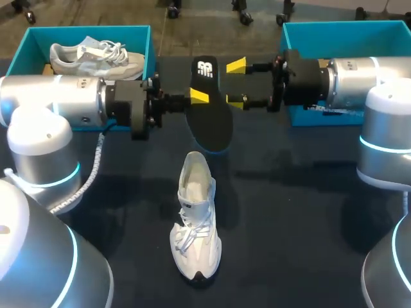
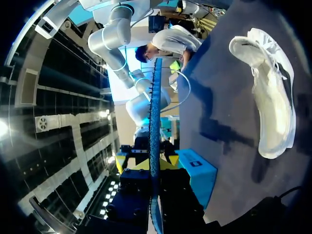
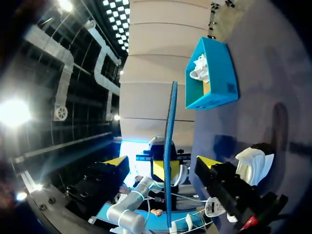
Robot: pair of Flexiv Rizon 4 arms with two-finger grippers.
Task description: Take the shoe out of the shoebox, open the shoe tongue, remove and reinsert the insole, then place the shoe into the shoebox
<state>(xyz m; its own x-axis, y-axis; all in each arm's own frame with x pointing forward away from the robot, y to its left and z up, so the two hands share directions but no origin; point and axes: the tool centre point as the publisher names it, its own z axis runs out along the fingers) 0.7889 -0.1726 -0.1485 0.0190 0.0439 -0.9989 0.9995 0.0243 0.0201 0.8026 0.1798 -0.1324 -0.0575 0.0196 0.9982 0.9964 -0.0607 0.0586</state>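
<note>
A: Where is the insole (image 1: 210,119) right now?

B: Out of the shoe and up off the desk (image 1: 289,212), between the two arms. It is black and lies flat, face up, with the end carrying the white mark at the far side and the other end pointing near.

A: Who has it?

B: The left hand (image 1: 198,96) is clenched on its left edge. One yellow tip lies on top of the insole, and in the left wrist view the insole (image 2: 155,122) runs edge-on straight out between that hand's (image 2: 153,163) tips.

A: And the right hand (image 1: 236,82)?

B: Released. Its two yellow tips stand wide apart at the insole's right edge. In the right wrist view the insole (image 3: 170,146) stands edge-on in the gap of that hand (image 3: 163,163), and neither of its fingers touches it.

A: Where is the shoe (image 1: 196,224)?

B: On the desk, near the middle, on the near side of the insole. It is white and stands upright on its sole, toe toward the near edge and heel toward the far side. Its mouth gapes open and the laces are loose. Neither hand touches it.

A: What about the boxes?

B: The left shoebox (image 1: 138,35) sits at the far left behind the left arm, with a second shoe (image 1: 96,56) inside it. The right shoebox (image 1: 340,29) is at the far right, partly hidden by the right arm, so I cannot tell what is in it.
</note>
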